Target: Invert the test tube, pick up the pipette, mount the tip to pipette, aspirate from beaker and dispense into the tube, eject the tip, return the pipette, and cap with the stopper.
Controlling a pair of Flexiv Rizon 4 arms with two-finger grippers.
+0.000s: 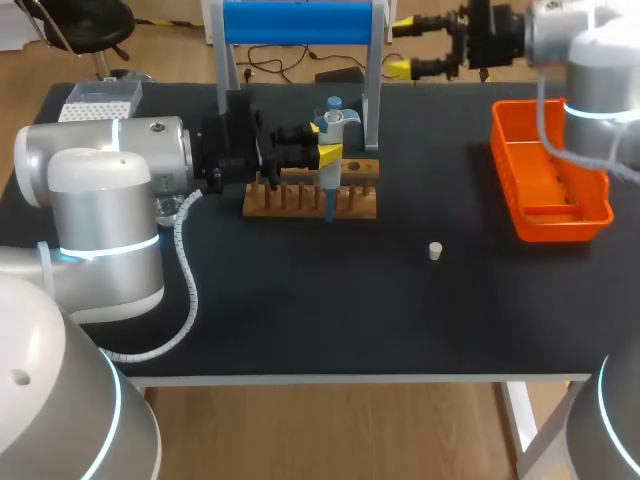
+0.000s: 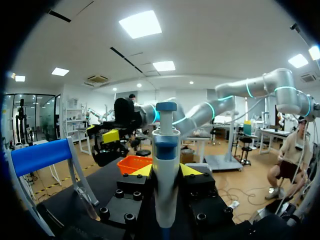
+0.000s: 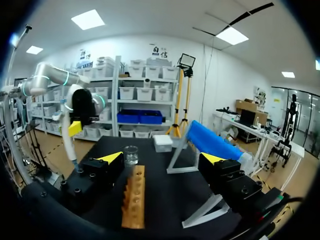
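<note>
Grey-white plastic pipette [image 1: 333, 120] with a blue plunger cap, upright, clamped in the left jaws. The yellow fingertips [image 2: 141, 171] press both flanks of its smooth barrel. It stands over a drilled wooden tube rack [image 1: 310, 200] at the far middle of the matte black surface [image 1: 300, 310]. A small white cylindrical stopper [image 1: 435, 251] lies loose right of middle. Orange plastic tray [image 1: 548, 190] by the right edge. Right jaws spread wide, holding nothing, above the far edge, well apart from the pipette.
</note>
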